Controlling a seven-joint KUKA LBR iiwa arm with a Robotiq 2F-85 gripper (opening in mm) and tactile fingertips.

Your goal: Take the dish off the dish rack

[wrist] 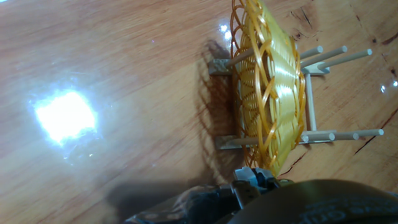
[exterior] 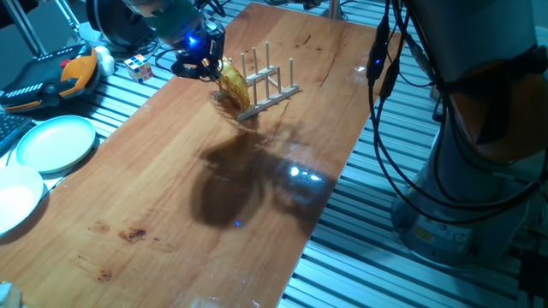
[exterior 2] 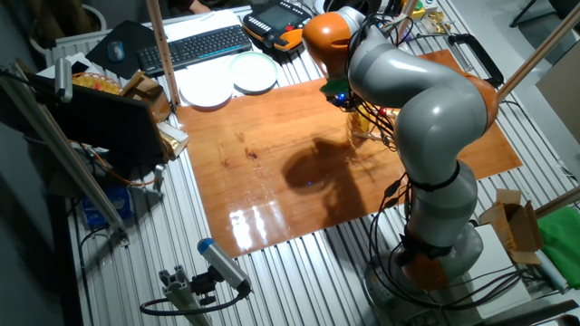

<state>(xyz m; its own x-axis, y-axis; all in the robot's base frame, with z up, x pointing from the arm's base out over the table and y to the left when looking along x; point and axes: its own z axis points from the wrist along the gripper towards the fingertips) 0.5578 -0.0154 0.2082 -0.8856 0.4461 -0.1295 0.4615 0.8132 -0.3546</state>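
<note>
Okay, my gripper [exterior: 208, 65] is right up against the dish [exterior: 234, 84] at the far end of the wooden table [exterior: 171, 214], and in the hand view I see a fingertip [wrist: 252, 180] sitting at the scalloped rim of the yellow wicker weave, though the dark bulk of the hand blocks the rest, so I cannot tell whether the fingers are spread or pinching the rim. The dish stands on edge in the dish rack [exterior: 270, 85], slotted between the thin upright pegs, its open lattice facing the camera on my hand and the pale dowels poking out past it on the far side. In one fixed view the dish sits at the end of the rack nearest the gripper, with a blue light glowing on the hand just above it. From the other fixed view the grey arm [exterior 2: 426, 109] curls over the table and hides most of the rack, so only a sliver of yellow shows beside it. The tabletop is glossy reddish wood, bright lamp glare bouncing off it and a big dark shadow of the arm spread across the middle. Beyond the table edge, on the slatted metal bench, a pale green plate [exterior: 56, 141] and a white plate [exterior: 17, 197] lie side by side, a colour cube [exterior: 141, 67] sits near an orange and black pendant [exterior: 51, 77], and a keyboard [exterior 2: 195, 45] lies further back
</note>
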